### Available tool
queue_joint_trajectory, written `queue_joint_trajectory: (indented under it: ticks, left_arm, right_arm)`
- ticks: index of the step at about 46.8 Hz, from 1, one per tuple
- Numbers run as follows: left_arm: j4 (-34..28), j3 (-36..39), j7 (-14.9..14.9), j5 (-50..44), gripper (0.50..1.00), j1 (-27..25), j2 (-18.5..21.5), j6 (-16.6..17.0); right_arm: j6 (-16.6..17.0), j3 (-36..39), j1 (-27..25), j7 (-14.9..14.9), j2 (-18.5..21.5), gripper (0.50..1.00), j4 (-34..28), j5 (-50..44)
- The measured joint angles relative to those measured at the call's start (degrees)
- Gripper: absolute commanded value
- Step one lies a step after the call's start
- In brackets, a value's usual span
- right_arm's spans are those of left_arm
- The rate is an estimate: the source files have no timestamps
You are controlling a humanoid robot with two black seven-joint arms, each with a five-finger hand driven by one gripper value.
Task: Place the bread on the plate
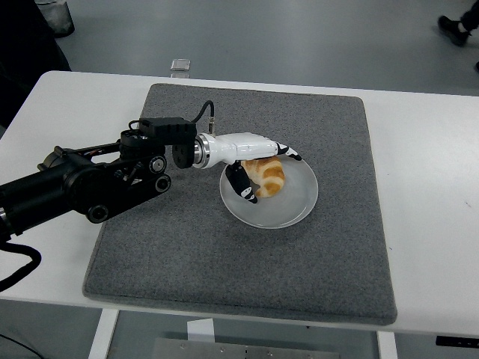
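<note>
While the golden-brown, crescent-shaped bread roll (267, 178) lies inside the shallow round white plate (296, 208) on the grey felt mat (224, 254) covering the white desk (419, 187), the white-shelled left robot hand (258, 164) hangs directly over it with fingers spread and released, the thumb (243, 187) just beside the roll's near side. The likely trouble is a fingertip catching the soft roll as the hand pulls away, dragging it toward the rim or off the plate. A nudge from the hand could also shift the light plate on the mat.
</note>
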Motion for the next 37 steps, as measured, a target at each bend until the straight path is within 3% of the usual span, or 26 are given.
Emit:
queue_joint_trajectory:
  ticks: [8, 19, 37]
  left_arm:
    - [-0.2, -0.7, 0.0, -5.5, 1.000, -0.5, 1.1, -0.3]
    - [0.0, -0.8, 0.0, -25.3, 1.000, -2.3, 3.7, -0.4]
    - [0.8, -6.1, 0.0, -38.4, 1.000, -2.4, 7.9, -0.7]
  right_arm:
    - [0.0, 0.0, 0.0, 0.0, 0.0, 0.952, 0.0, 0.0]
    - [0.0, 0.0, 0.0, 0.0, 0.0, 0.952, 0.0, 0.0]
    - [0.0, 0.0, 0.0, 0.0, 0.0, 0.952, 0.0, 0.0]
